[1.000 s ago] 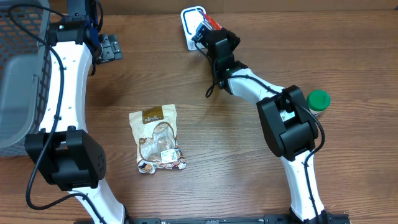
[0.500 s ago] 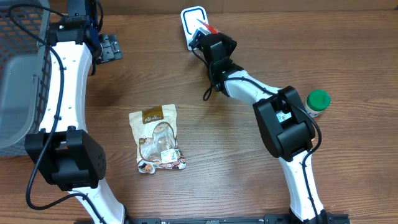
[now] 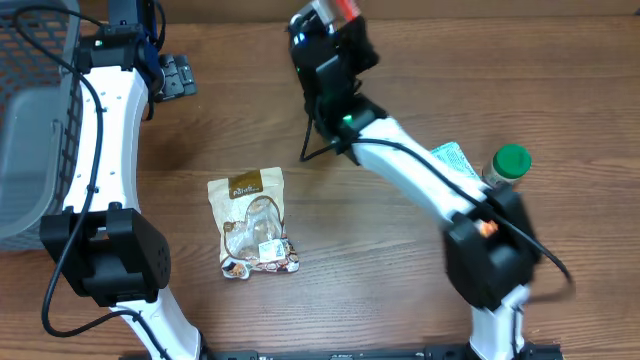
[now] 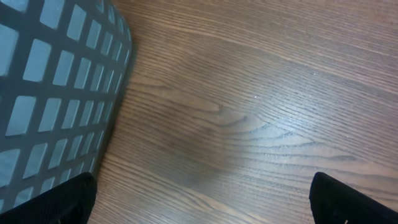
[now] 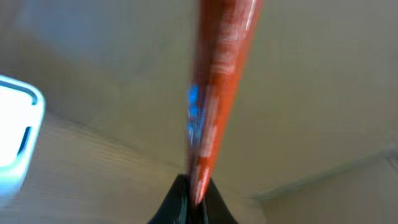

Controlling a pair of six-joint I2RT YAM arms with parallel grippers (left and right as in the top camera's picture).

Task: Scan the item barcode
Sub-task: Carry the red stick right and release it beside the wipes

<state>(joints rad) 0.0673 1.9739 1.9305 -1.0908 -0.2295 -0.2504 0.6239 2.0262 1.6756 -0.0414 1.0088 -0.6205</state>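
Note:
My right gripper [image 3: 333, 22] is raised high above the table's far edge and shut on a thin red-orange packet [image 3: 342, 7]. In the right wrist view the packet [image 5: 221, 74] sticks up, blurred, out of the shut gripper [image 5: 194, 200]; no barcode can be read on it. A white, blue-edged device [image 5: 15, 127] shows at that view's left edge; the arm hides it from overhead. My left gripper [image 3: 172, 75] rests open at the far left beside the basket. In the left wrist view the gripper [image 4: 202, 205] has only bare wood between its fingertips [image 4: 68, 200].
A grey mesh basket [image 3: 35, 120] fills the far left, its wall [image 4: 56, 81] close to the left gripper. A brown-and-clear snack bag [image 3: 253, 225] lies mid-table. A green-capped bottle [image 3: 510, 164] and a teal-white packet [image 3: 452, 157] are on the right.
The right arm has lifted up and moved toward the table's far edge with the red-orange packet, now covering the white device from overhead and uncovering the teal-white packet. The left arm has not moved.

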